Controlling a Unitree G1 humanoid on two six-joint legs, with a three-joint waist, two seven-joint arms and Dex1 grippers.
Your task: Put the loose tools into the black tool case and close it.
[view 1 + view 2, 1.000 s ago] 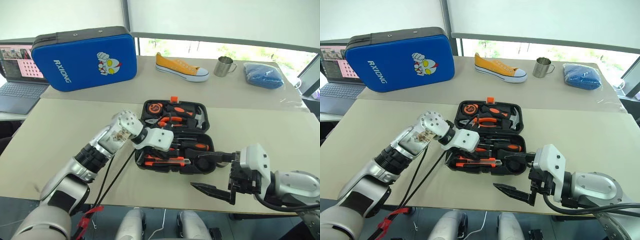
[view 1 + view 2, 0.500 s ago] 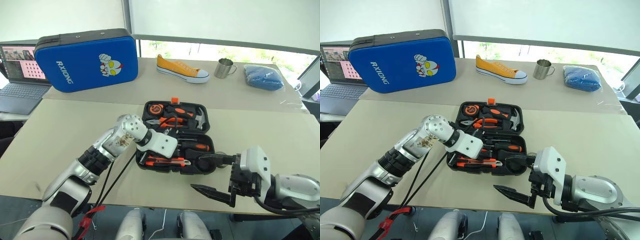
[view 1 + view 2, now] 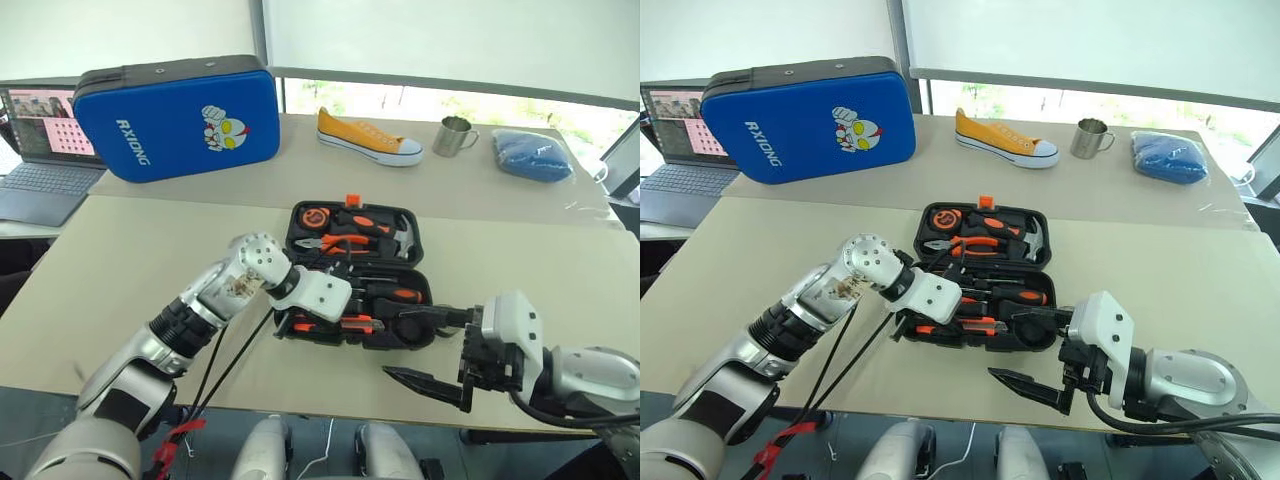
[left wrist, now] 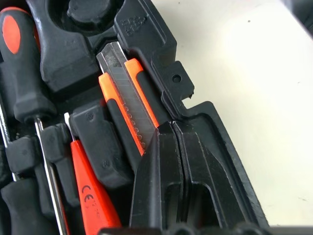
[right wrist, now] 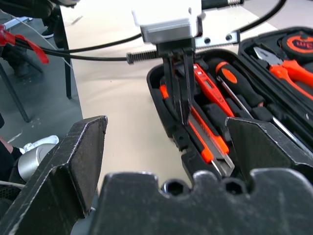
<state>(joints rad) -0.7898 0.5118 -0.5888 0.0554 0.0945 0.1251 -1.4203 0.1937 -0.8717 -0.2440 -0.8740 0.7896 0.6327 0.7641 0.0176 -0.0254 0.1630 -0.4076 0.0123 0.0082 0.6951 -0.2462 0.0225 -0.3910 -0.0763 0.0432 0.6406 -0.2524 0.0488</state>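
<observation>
The black tool case (image 3: 421,232) lies open on the beige table. In its near half I see a black-and-orange utility knife (image 4: 128,93), a thin orange tester pen (image 4: 90,196) and a black-and-orange screwdriver (image 4: 22,73), each in a slot. My left gripper (image 4: 171,126) is shut with nothing between its fingers. Its tips rest at the knife's orange edge, against the case's near wall. My right gripper (image 3: 396,346) stands open just off the case's near right corner, above the table, and holds nothing.
Orange-handled pliers (image 3: 340,241), a hammer and a tape measure fill the case's far half. On the far table stand a blue cartoon case (image 3: 175,115), a yellow shoe (image 3: 368,137), a metal mug (image 3: 455,135) and a blue bundle (image 3: 530,155). A laptop (image 3: 40,160) sits at the far left.
The whole picture has shifted a little. Both grippers stay about where they were, the left shut over the near row, the right open.
</observation>
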